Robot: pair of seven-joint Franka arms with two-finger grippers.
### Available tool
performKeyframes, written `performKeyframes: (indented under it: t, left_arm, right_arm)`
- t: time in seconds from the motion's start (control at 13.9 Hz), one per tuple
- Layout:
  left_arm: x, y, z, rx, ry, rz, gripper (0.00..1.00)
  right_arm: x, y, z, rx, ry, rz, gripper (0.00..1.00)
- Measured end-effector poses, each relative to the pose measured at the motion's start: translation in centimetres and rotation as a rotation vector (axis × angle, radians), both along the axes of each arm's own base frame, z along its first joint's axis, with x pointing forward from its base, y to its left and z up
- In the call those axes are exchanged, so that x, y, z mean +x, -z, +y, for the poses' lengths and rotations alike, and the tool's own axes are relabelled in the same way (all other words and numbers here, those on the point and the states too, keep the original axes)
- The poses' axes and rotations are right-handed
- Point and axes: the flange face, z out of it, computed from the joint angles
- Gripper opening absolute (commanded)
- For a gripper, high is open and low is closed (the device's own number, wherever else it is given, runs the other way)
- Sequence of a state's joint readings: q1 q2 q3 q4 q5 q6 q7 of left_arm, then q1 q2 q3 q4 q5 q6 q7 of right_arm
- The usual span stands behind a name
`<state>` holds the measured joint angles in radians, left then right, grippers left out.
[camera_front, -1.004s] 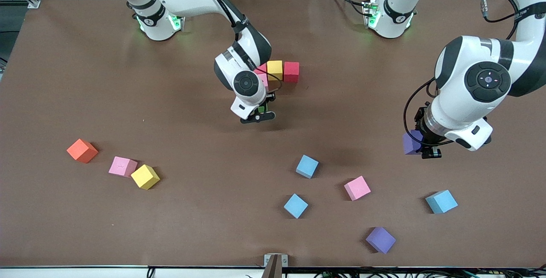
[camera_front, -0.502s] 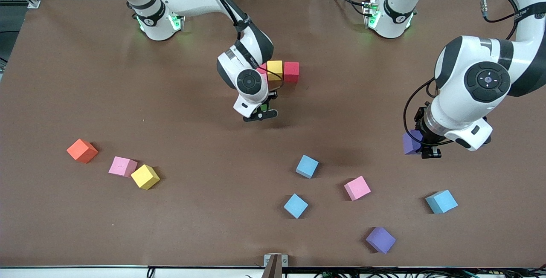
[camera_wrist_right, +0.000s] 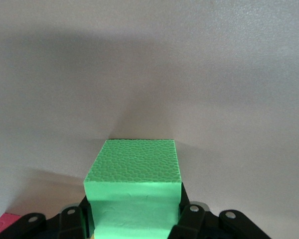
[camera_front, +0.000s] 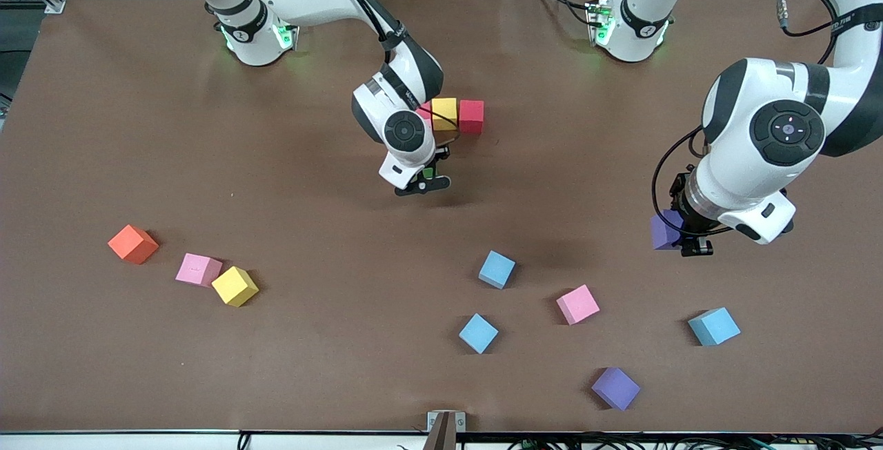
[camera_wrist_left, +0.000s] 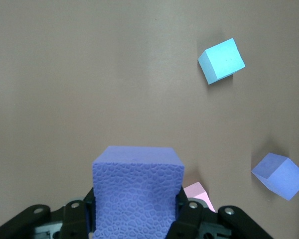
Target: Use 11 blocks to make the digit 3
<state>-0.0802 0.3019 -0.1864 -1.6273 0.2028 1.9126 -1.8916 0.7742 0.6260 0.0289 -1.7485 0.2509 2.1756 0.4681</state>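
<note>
A row of pink point(camera_front: 423, 112), yellow point(camera_front: 445, 113) and red point(camera_front: 472, 116) cubes lies mid-table near the bases; the pink one is partly hidden by the right arm. My right gripper point(camera_front: 426, 174) is shut on a green cube point(camera_wrist_right: 134, 191), just nearer the camera than that row. My left gripper point(camera_front: 679, 232) is shut on a purple cube point(camera_front: 665, 229), also seen in the left wrist view point(camera_wrist_left: 138, 191), held above the table toward the left arm's end.
Loose cubes nearer the camera: orange point(camera_front: 133, 243), pink point(camera_front: 198, 270), yellow point(camera_front: 234, 286), two light blue point(camera_front: 497, 269) point(camera_front: 478, 333), pink point(camera_front: 577, 304), light blue point(camera_front: 713, 326), purple point(camera_front: 615, 388).
My right gripper with the green cube has shifted slightly toward the cube row. The left arm has barely moved.
</note>
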Motion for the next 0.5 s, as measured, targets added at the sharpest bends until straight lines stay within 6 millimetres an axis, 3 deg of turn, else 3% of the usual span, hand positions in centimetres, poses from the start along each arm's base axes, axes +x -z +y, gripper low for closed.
performKeyframes:
  t: [0.5]
  left_arm:
    - [-0.37,0.58,-1.02,0.002,0.015,0.012,0.12]
  right_arm:
    - [-0.27,0.02,0.22,0.002,-0.008,0.004,0.34]
